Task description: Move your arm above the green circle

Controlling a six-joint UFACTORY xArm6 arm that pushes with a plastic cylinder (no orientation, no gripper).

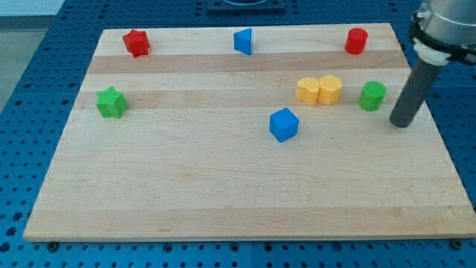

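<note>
Nearest the view's bottom, one blue cube point(283, 124) is sitting alone on the wooden counter point(186, 193). Beyond it, a green star point(111, 102) is lying at the view's left, while two yellow blocks point(319, 90) are touching each other, just left of the one green circle point(372, 96), a short upright cylinder, bright green, near the counter's right edge. My tip point(400, 123) is moving just right of that circle, apart from it; no hand is fitted on the rod. Farthest back, a red star point(136, 42), a blue triangular block point(242, 41) and a red cylinder point(356, 41) are lining the top edge.
</note>
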